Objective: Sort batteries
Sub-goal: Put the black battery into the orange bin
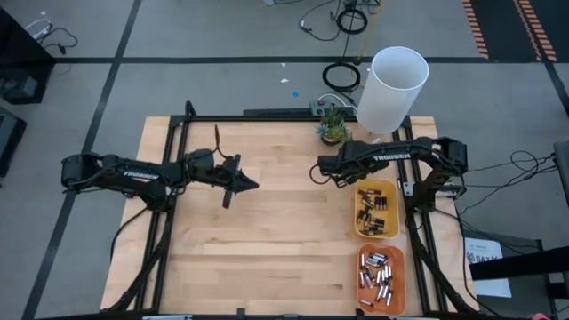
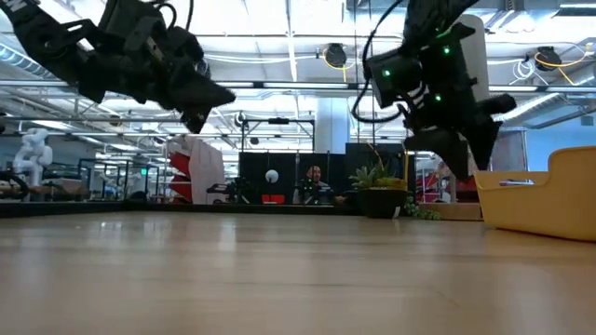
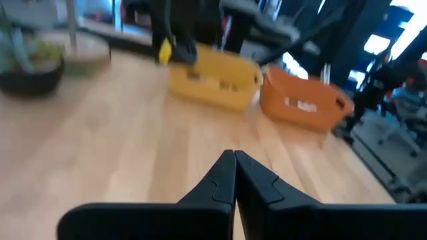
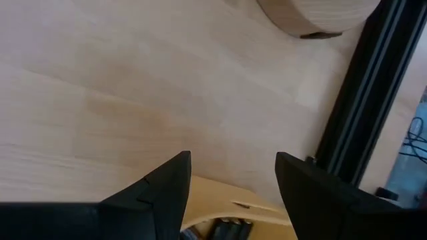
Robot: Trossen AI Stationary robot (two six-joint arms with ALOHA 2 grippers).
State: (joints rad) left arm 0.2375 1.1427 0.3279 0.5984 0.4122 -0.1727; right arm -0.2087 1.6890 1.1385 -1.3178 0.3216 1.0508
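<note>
Batteries fill the yellow tray and more batteries lie in the orange tray just below it, both at the right edge of the wooden table. The right gripper hangs with fingers apart beside the yellow tray's far rim, holding nothing. The left gripper moves above the table, fingers pressed together and empty. A descent from here could likely clip the tray wall or nudge several packed cells at once, since they lie touching. Beyond the bare boards stand a white cylinder, a small potted plant and an open workshop.
</note>
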